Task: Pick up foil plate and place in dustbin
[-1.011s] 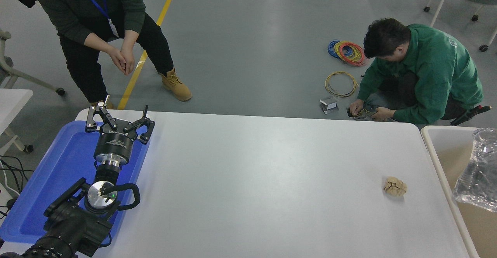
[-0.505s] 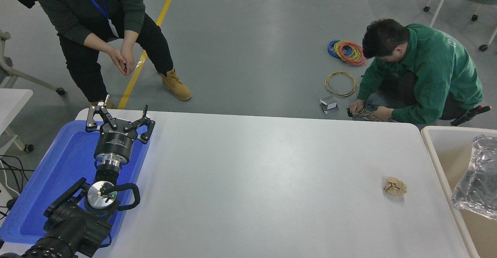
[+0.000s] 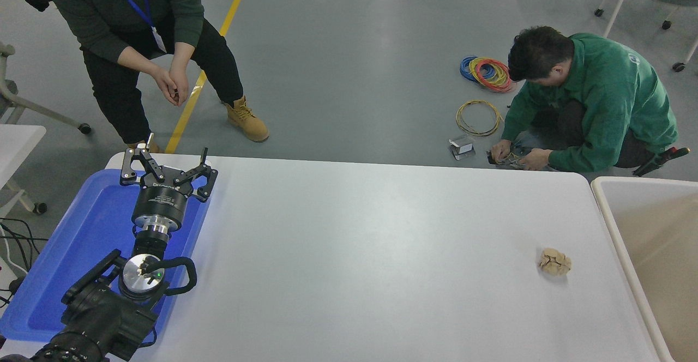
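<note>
Foil plate gone from sight over the dustbin [image 3: 611, 209], only beige interior showing

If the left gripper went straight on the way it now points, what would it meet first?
Likely nothing on the table. The left gripper, open, points away from the camera over the far rim of the blue tray; beyond it are the table edge, floor and a seated person. Its height is unclear.
</note>
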Robot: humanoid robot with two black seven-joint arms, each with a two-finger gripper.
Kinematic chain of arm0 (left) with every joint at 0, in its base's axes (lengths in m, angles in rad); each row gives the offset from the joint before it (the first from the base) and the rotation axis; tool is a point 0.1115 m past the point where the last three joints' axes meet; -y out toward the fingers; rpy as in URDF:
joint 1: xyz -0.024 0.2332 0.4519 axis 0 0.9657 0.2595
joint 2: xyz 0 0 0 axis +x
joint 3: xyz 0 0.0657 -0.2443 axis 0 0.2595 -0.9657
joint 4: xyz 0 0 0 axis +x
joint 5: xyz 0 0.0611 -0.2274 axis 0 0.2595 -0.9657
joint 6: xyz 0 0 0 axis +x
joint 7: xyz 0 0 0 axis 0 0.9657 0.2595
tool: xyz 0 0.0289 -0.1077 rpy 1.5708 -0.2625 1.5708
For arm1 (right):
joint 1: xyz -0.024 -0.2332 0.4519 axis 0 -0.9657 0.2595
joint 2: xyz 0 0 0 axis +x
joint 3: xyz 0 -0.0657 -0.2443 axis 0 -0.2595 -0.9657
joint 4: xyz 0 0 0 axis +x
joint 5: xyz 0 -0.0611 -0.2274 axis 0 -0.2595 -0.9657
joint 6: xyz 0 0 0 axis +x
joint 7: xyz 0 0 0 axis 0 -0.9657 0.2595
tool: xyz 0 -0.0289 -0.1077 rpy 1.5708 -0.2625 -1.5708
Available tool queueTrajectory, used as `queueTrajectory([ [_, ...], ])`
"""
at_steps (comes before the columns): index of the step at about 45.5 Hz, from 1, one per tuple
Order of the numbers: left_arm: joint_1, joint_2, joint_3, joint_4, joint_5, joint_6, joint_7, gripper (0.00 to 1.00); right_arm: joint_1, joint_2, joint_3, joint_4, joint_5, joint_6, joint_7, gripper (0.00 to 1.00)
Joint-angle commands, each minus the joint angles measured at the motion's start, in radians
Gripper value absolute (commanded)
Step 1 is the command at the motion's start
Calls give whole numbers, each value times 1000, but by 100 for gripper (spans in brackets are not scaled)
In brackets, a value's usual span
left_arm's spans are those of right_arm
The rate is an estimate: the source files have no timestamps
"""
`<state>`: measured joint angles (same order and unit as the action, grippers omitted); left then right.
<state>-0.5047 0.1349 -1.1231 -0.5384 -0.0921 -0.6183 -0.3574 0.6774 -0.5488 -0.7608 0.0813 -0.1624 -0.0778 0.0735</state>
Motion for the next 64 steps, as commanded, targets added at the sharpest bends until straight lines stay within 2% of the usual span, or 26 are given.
queueTrajectory([
  [1,0,-1,0,0,0,0,0,100,171,0,-29,90,-6,9,0,100],
  [14,0,0,0,0,0,0,0,100,637,9,-268,514,-14,9,-1,100],
  [25,0,0,0,0,0,0,0,100,887,62,-295,735,-19,82,0,100],
  [32,0,-1,0,0,0,0,0,100,1013,81,-299,839,-45,232,-4,100],
  [45,0,0,0,0,0,-1,0,100,1324,82,-400,1009,-115,745,-6,100],
  [52,0,0,0,0,0,0,0,100,1407,81,-400,1075,-129,860,-6,100],
  [64,0,0,0,0,0,0,0,100,1512,90,-405,1210,-152,863,-12,100],
])
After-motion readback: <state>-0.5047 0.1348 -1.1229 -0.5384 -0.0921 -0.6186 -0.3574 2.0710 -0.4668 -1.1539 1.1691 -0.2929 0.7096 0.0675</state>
